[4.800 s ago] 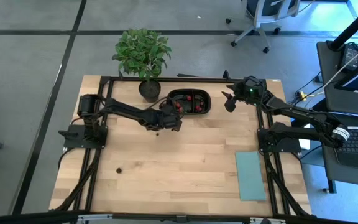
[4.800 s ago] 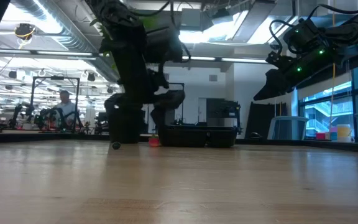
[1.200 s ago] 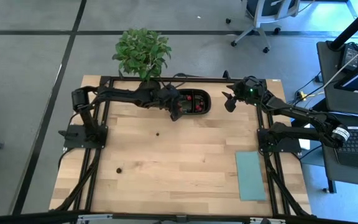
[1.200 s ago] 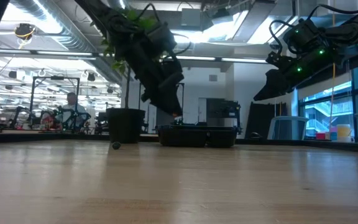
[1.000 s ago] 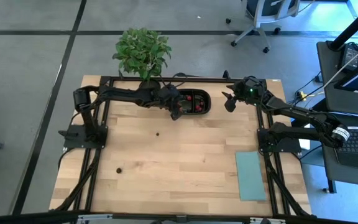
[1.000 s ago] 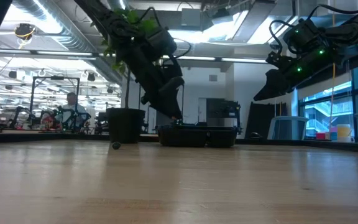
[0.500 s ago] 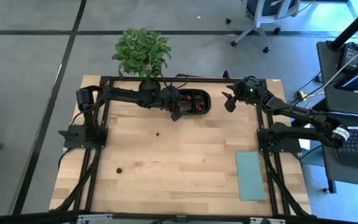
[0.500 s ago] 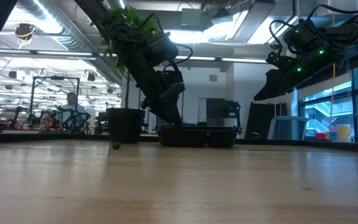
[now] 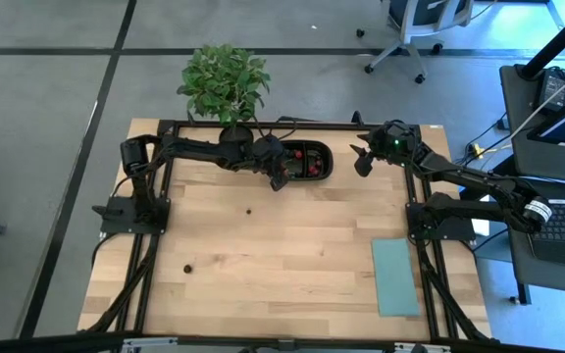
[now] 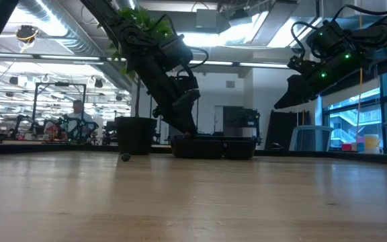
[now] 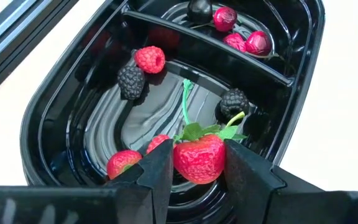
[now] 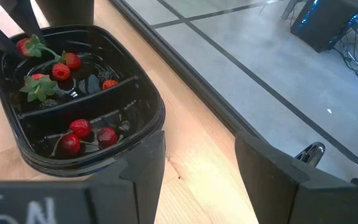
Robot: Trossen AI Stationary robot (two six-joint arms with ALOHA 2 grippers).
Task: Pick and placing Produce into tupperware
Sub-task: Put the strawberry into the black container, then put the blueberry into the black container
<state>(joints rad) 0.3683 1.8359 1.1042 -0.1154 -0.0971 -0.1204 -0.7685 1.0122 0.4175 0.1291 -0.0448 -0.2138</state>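
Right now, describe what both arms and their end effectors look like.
Both are dark, jointed arms. The left end effector has two flat black fingers. The right end effector has matching black fingers, and green lights glow on the right arm's wrist.

Robotics lab, rows of arm rigs (image 10: 52, 124), ceiling ducts (image 10: 52, 30), office chair (image 9: 415, 29)

Two dark specks (image 9: 248, 209) on the bare tabletop (image 9: 292, 265), too small to identify
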